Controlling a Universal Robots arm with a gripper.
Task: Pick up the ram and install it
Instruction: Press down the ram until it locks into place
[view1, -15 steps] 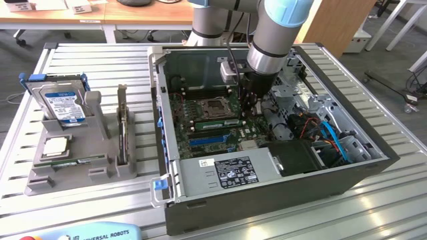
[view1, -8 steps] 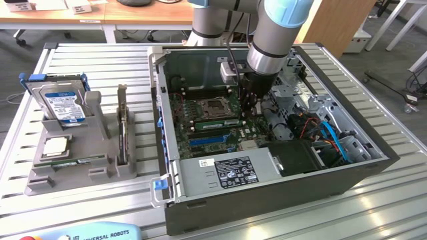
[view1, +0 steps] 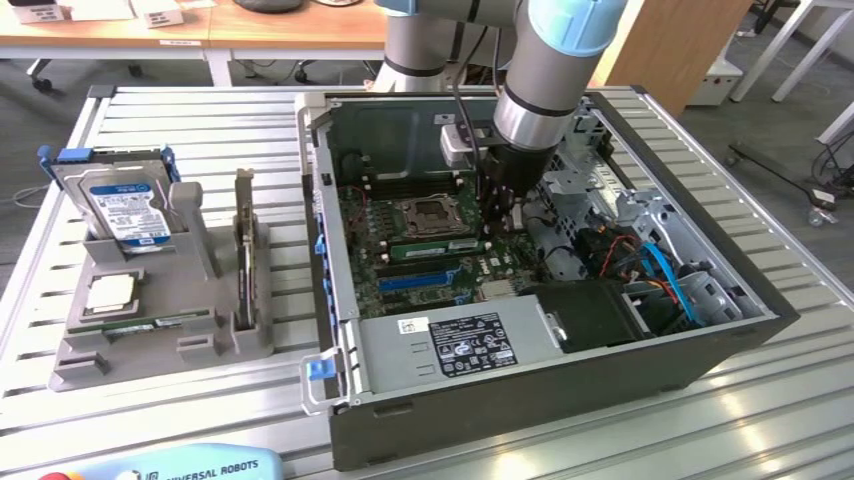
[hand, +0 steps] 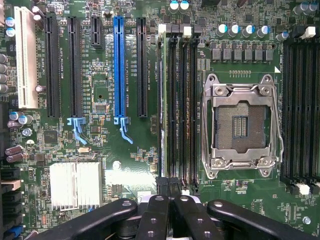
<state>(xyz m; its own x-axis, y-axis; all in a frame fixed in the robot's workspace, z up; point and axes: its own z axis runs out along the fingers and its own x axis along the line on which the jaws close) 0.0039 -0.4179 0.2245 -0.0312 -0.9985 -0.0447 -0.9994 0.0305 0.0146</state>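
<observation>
Your gripper (hand: 170, 192) sits pinched shut just over the memory slots beside the empty processor socket (hand: 242, 126), and the ram (hand: 161, 105) stands on edge in the slot farthest from that socket. It looks light, thin and stiff but fragile, so judge your hold by the long top edge, never the chips
</observation>
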